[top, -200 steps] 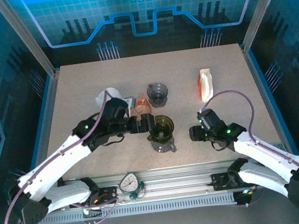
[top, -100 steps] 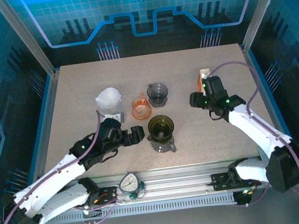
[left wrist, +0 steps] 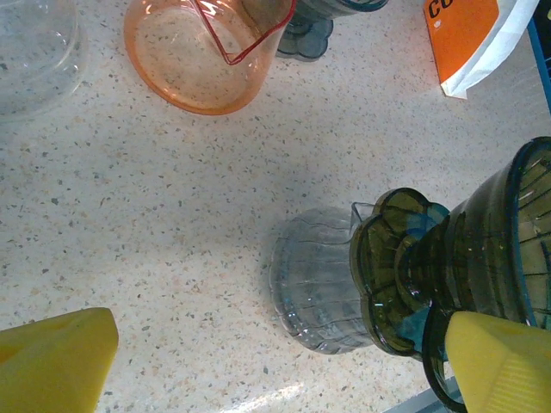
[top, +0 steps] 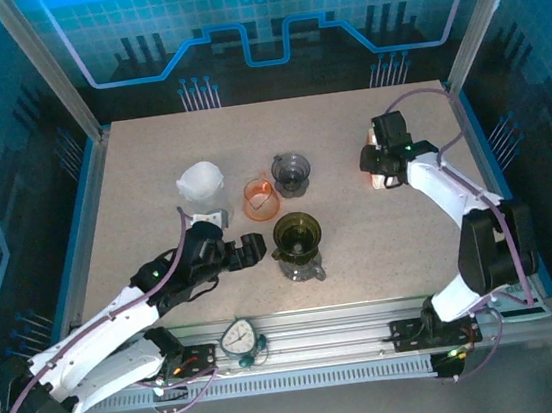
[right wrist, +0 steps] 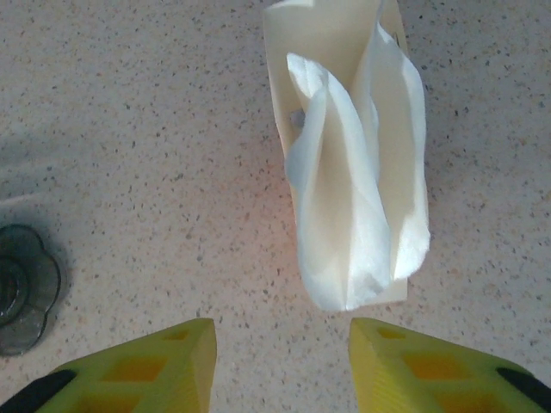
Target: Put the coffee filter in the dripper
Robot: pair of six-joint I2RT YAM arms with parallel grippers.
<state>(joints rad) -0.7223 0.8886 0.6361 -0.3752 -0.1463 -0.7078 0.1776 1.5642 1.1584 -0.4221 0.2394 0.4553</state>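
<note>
Right gripper (right wrist: pixel 280 357), jaws apart, faces what seem coffee filters (right wrist: pixel 344 215) (far right); left gripper (left wrist: pixel 275 357) spread wide beside dripper (left wrist: pixel 491 267).

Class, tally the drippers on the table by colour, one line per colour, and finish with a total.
white dripper: 1
grey dripper: 1
green dripper: 1
Total: 3

Seen from above, the right arm (top: pixel 432 179) covers most of the filter pack (top: pixel 378 181). At the left wrist, the green dripper (left wrist: pixel 482 258) runs off the right edge and a clear vessel (left wrist: pixel 34 52) off the top-left corner, its shape untellable.
</note>
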